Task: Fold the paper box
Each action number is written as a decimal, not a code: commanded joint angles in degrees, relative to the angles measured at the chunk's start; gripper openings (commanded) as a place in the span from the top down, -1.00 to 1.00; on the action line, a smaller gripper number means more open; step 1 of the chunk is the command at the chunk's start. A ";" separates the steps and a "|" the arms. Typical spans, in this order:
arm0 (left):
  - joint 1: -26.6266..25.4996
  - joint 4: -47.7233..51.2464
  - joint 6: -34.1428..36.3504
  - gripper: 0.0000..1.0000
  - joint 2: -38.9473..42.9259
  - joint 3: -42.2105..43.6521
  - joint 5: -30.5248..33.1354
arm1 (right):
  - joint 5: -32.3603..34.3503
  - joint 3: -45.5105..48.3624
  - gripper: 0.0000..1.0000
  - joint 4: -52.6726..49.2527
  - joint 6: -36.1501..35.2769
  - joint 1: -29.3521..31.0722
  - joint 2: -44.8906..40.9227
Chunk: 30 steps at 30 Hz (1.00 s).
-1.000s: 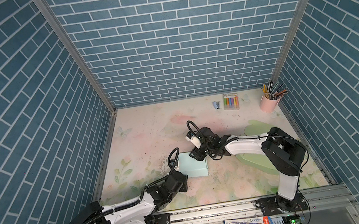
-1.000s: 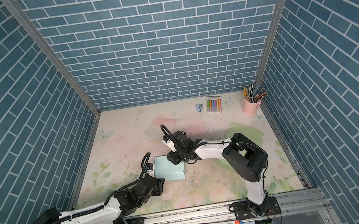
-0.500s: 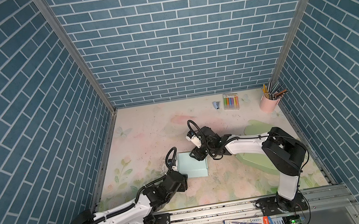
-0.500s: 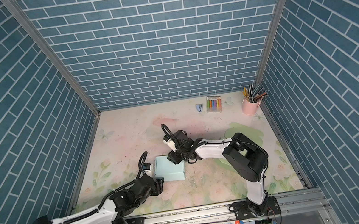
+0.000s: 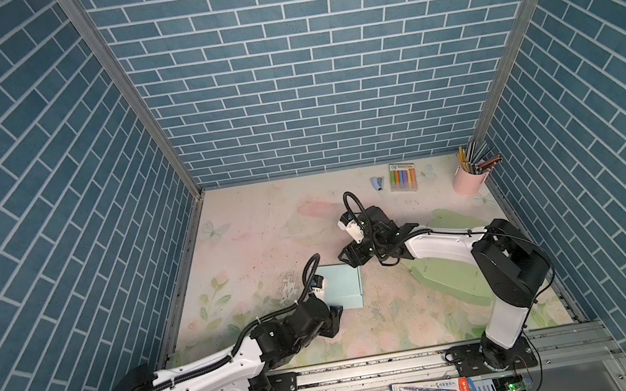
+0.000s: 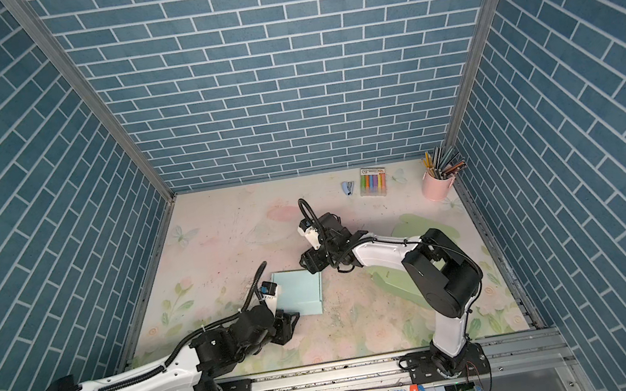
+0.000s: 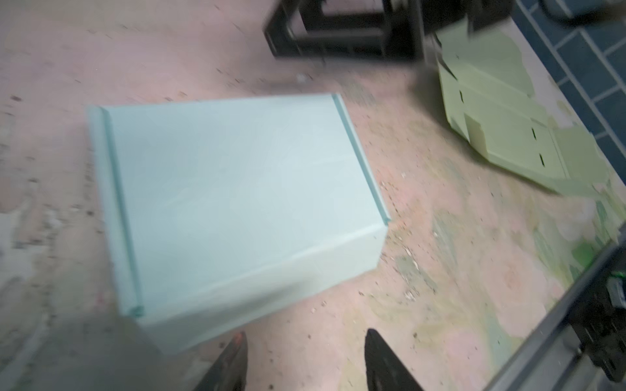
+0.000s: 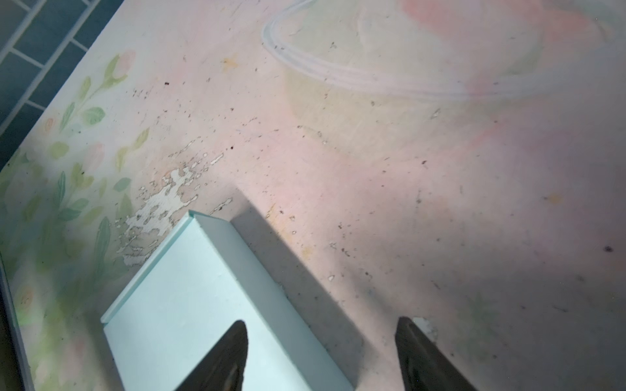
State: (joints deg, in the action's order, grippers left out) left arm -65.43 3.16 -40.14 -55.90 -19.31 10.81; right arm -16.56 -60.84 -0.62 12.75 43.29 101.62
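The pale blue box (image 5: 340, 287) (image 6: 301, 290) lies closed and flat on the desk (image 5: 252, 247), toward its front and left of centre, between the two arms. The left fingers (image 5: 336, 314) (image 7: 233, 362) stand apart just off the box's near edge, with only bare desk between them and nothing held. The right fingers (image 5: 348, 257) (image 8: 227, 359) are spread wide at the box's far edge: one hangs over the lid, the other over bare desk beyond the side wall. Whether the first touches the lid cannot be told; they grip nothing. A flat green blank (image 5: 446, 274) (image 7: 501, 135) lies on the desk under the right arm.
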 commanded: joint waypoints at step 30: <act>1.60 -13.97 0.98 0.28 -24.54 -4.70 2.95 | -23.51 11.96 -0.21 11.47 4.46 0.73 3.27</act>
State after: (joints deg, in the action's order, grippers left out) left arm -65.32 -9.96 -40.05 -78.89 -25.47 11.42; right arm -34.04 -51.79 12.25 15.20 41.47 104.16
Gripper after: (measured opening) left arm 0.360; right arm 0.608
